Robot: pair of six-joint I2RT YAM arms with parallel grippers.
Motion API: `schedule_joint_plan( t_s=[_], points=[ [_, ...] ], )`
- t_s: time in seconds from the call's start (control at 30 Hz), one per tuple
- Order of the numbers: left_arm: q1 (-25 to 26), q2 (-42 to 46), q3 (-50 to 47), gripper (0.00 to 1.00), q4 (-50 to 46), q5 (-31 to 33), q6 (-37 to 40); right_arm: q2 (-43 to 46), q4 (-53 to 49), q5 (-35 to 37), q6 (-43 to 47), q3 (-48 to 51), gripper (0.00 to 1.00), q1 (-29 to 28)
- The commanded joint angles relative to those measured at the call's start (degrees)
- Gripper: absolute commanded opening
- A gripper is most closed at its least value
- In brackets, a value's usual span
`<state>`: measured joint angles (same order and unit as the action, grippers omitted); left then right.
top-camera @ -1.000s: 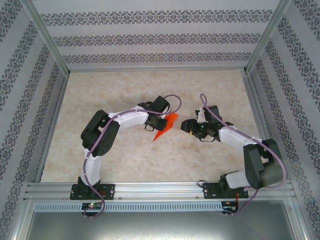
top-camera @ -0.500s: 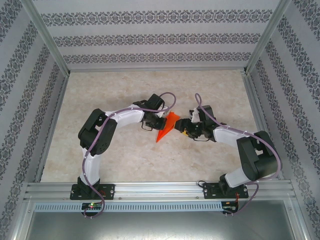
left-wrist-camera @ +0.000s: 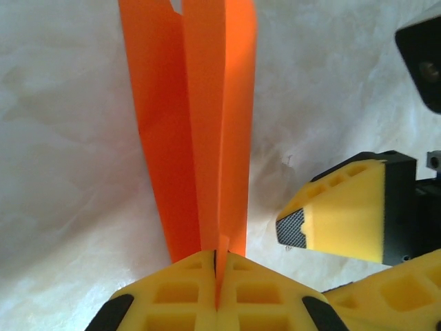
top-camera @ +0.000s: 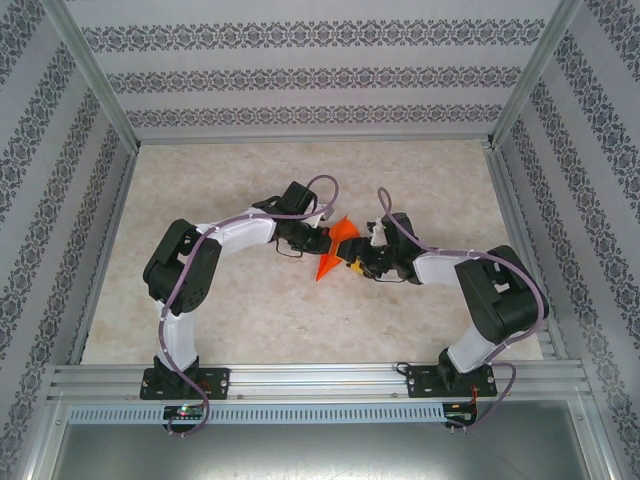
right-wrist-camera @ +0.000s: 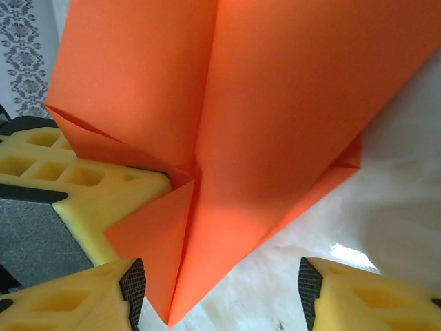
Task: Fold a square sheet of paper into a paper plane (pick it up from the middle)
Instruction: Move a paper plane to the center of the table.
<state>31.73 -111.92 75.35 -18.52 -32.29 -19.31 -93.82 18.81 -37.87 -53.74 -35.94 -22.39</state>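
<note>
Top camera: paper plane [top-camera: 331,260] at the middle of the table [top-camera: 230,190], between the two arms, sharp tip aimed toward the near left. Left gripper [top-camera: 323,244] at its far-left side, right gripper [top-camera: 356,262] just beside its right edge. Too small here to judge either grip.

Left wrist camera: left gripper [left-wrist-camera: 216,261] clenched tight, yellow fingers [left-wrist-camera: 172,296] pressed together with the paper's edge pinched in the seam. From there, narrow upright orange layers [left-wrist-camera: 200,138] with a crease between them, reaching to the top of the frame above the pale marbled surface. To the right, one yellow finger [left-wrist-camera: 344,221] of the right gripper, near the paper yet apart from it.

Right wrist camera: right gripper [right-wrist-camera: 221,285] released, fingertips spread wide at the two bottom corners, grasping nothing. Between and above them, broad folded orange panels [right-wrist-camera: 275,103] with a centre crease running upward. Lower point of the paper close to the left-hand fingertip; contact there unclear. Behind the paper on the left, the left gripper's yellow fingers [right-wrist-camera: 89,186], at a folded corner.
</note>
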Motion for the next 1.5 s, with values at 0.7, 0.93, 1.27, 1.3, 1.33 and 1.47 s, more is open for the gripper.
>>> schedule_joint_plan(
  t_s=[0.7,0.93,1.27,1.3,1.33,1.47],
  points=[
    [-3.86,-1.55,-3.26,0.04,5.51,-2.80,-3.72,-7.88,11.83,0.18,-9.27,-3.17,0.64,-2.76],
    [-4.42,-2.14,-3.93,0.04,6.60,-3.69,-4.44,-9.22,14.27,0.88,-11.67,-3.21,0.63,-3.13],
    [-4.73,-2.01,-4.40,0.04,7.29,-4.65,-5.07,-10.93,20.00,-0.02,-15.49,-2.91,0.56,-3.80],
    [-4.78,-2.07,-4.37,0.04,7.52,-4.86,-5.26,-10.86,19.90,-0.10,-15.32,-2.89,0.55,-3.94],
    [-4.83,-1.99,-4.38,0.04,7.58,-5.10,-5.43,-10.70,19.65,-0.08,-15.26,-2.88,0.54,-3.98],
    [-4.87,-1.85,-4.51,0.04,8.50,-6.04,-6.67,-10.40,19.94,-0.14,-15.54,-2.94,0.51,-4.26]
  ],
)
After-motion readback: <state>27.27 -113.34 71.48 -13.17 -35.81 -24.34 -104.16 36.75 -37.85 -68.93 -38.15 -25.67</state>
